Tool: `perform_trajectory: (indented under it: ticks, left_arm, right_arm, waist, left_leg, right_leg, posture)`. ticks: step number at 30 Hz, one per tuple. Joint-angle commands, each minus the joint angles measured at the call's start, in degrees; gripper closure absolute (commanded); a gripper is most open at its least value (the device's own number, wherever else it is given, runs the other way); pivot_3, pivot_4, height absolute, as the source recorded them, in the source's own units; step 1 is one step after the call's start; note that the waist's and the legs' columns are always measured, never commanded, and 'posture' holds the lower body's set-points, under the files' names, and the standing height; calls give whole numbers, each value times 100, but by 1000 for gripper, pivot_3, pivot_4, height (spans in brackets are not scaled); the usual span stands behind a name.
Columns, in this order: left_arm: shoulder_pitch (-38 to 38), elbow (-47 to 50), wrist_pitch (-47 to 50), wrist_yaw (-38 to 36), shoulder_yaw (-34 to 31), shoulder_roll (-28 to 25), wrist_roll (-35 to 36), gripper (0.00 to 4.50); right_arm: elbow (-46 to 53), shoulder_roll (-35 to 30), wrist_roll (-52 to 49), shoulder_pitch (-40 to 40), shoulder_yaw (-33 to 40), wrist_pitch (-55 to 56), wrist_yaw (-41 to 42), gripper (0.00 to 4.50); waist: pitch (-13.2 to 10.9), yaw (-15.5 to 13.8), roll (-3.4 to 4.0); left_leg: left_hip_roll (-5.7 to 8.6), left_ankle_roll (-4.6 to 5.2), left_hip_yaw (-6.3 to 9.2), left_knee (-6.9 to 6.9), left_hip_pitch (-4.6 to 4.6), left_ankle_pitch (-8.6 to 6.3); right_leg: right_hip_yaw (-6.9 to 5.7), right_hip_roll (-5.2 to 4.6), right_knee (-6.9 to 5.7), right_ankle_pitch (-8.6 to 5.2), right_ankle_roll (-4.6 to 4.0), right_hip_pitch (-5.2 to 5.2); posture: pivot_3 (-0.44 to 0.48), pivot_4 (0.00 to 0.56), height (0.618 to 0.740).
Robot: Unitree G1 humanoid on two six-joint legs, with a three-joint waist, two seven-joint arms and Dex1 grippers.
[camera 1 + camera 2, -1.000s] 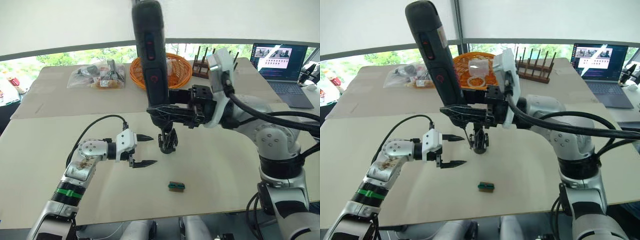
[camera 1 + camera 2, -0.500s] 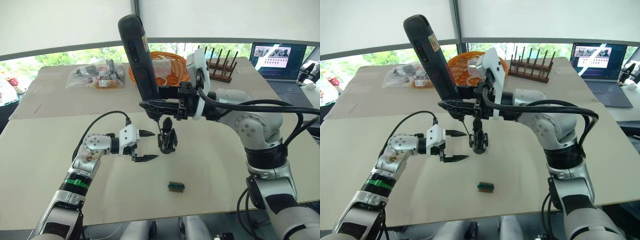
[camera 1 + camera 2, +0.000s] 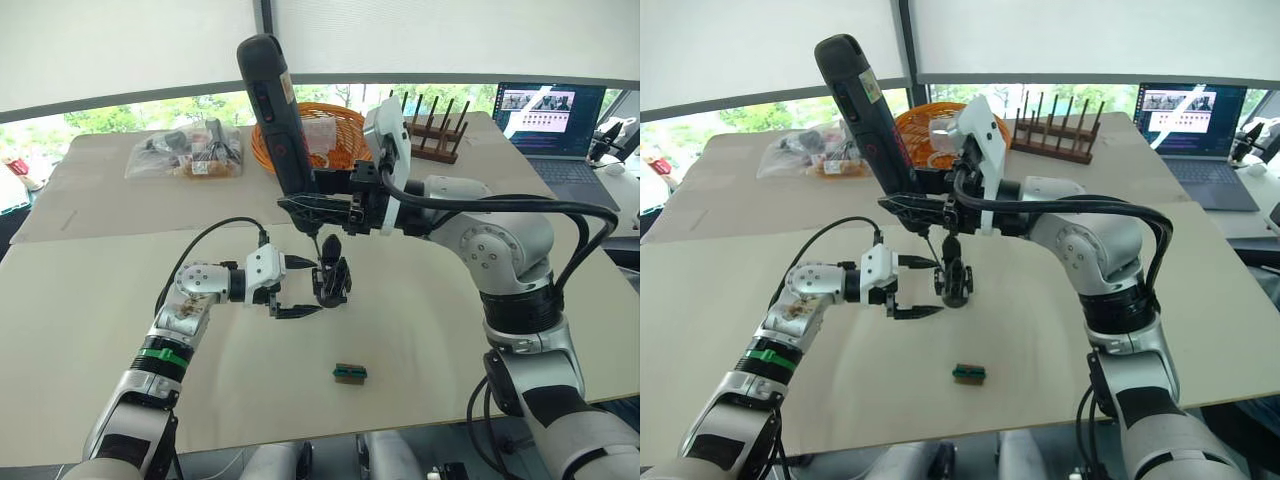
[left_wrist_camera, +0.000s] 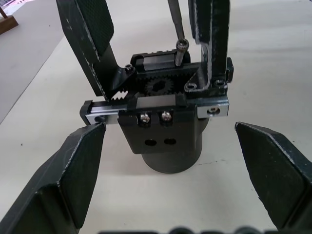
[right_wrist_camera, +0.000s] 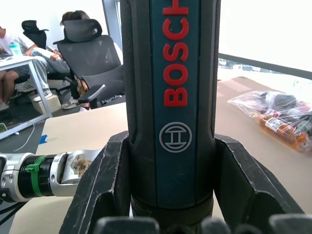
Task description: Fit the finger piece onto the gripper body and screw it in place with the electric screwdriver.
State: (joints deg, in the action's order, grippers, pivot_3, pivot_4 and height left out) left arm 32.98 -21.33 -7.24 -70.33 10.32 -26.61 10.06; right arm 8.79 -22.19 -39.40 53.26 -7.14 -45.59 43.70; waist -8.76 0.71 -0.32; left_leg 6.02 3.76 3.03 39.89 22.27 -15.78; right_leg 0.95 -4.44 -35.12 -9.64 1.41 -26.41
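Behind, orange basket [image 3: 345, 140] holds clear cup [image 3: 946, 129]; bagged items [image 3: 190, 152] nearby.

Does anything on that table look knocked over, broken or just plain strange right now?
Nothing stands out. The gripper body stands upright on the table, the electric screwdriver leans a little in the right gripper, and a small green block lies flat nearby.

The gripper body [image 3: 332, 280] stands on the table [image 3: 90, 300]. The left gripper [image 3: 303, 287] lies just left of it, the small block [image 3: 350, 373] in front, the basket [image 3: 306, 135] well behind, the laptop [image 3: 548, 120] far right behind.
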Motion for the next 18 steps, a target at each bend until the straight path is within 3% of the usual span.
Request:
perform_trajectory:
  ticks: [1,18]
  left_arm:
    - [95,-1,-67,-10,15,34,-15,0]
    - [140,-171,-114,-178,55,79,-120,0]
  right_arm:
    - [247,58,-72,88,314,199,4,2566]
    - [320,62,-31,-39,317,175,-3,2566]
  waist:
    - [0,0,0]
    - [0,1,0]
  left_leg:
    - [0,0,0,0,0,0]
    - [1,0,0,0,1,0]
  right_leg:
    - [0,0,0,0,0,0]
    - [0,0,0,0,0,-2]
  posture:
    - [0,150,740]
    - [0,150,740]
